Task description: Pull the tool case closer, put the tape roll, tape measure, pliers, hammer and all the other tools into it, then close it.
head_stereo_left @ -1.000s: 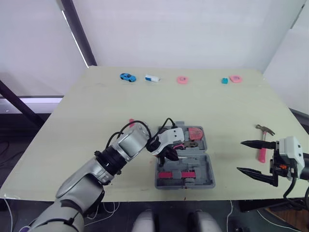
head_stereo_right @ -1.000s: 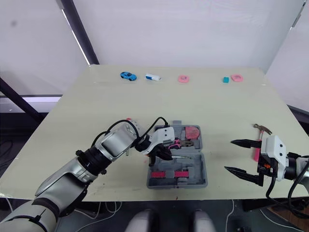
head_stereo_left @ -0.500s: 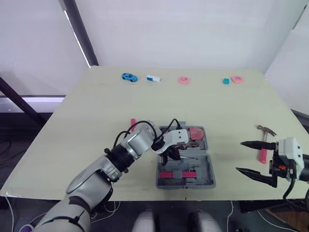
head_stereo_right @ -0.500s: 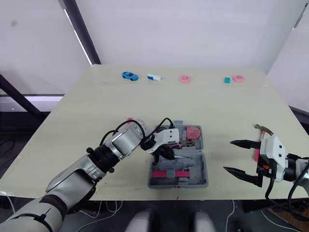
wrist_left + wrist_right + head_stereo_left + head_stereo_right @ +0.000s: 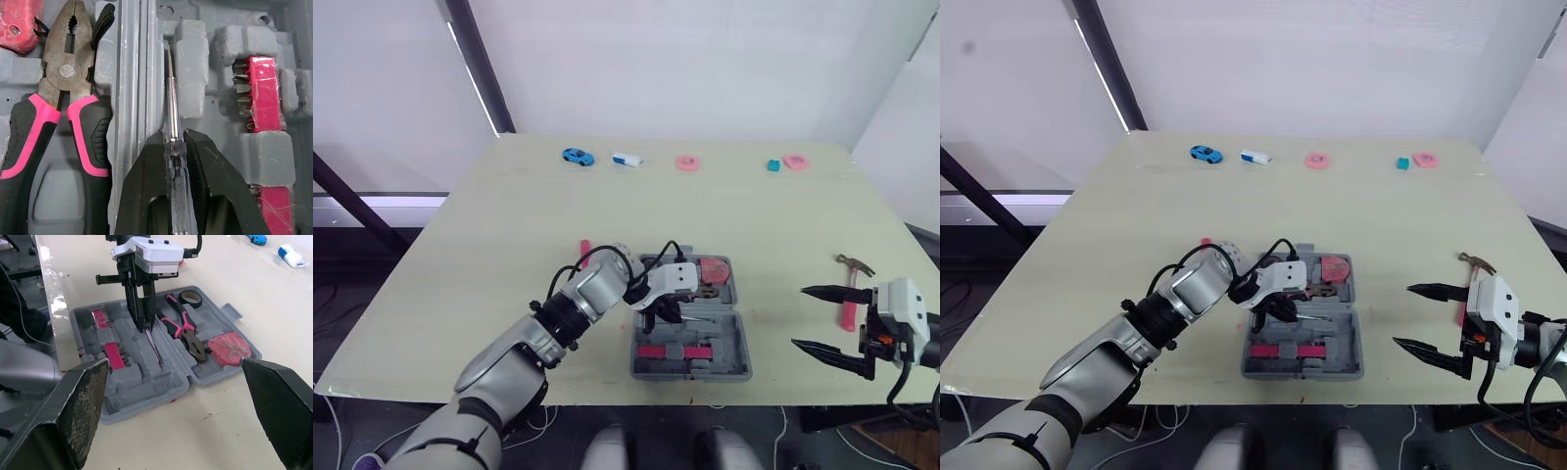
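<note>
The grey tool case lies open near the table's front edge. In it are pink-handled pliers, a black tape roll, a red tape measure and red bit holders. My left gripper hangs over the case's middle, shut on the clear handle of a screwdriver whose shaft runs along a groove in the tray. A pink-handled hammer lies on the table to the right. My right gripper stands open above the table near the hammer, with nothing between its fingers.
Along the far edge are a blue toy car, a white and blue item, two pink rings and a teal block. A pink tool lies partly hidden behind my left arm.
My left gripper has shifted slightly to the right over the case, still holding the screwdriver. The right gripper has stayed put.
</note>
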Robot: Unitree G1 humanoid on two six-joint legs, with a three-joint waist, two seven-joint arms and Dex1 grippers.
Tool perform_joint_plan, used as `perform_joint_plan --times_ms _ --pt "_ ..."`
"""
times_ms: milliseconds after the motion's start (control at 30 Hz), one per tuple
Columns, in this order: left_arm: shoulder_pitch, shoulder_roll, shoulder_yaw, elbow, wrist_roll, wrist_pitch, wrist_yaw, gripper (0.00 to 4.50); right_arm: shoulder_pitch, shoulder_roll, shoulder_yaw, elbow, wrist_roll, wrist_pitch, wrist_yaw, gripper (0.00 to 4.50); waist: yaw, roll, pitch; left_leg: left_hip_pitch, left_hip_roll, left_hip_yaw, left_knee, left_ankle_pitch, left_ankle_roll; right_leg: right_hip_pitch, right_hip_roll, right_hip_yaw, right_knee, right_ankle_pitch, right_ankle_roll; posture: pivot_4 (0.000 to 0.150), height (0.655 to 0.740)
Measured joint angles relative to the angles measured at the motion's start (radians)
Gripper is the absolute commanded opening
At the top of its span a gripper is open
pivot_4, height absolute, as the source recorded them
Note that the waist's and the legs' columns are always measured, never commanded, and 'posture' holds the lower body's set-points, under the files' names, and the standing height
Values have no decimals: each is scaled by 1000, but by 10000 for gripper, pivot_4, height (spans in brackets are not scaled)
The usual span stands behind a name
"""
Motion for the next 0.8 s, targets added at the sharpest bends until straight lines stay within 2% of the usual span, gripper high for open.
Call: perform_joint_plan --times_ms 300,467,800 --pt "0 -14 3 26 24 -67 -1 274 1 2 0 0 0 0 -2 45000 2 0 0 0 0 0 0 0 0 0 0 0 0 0 0 1500 7400" --pt "-2 -42 24 23 19 7 -20 274 8 6 0 0 0 -1 -5 45000 0 0 0 -1 0 -1 1 0 0 0 0 -1 0 0 0 1500 7400" --pt "-1 -32 20 22 59 -56 -21 274 12 13 0 -9 0 -2 -9 45000 -1 0 0 -1 0 -1 1 0 0 0 0 -1 0 0 0 1500 7400"
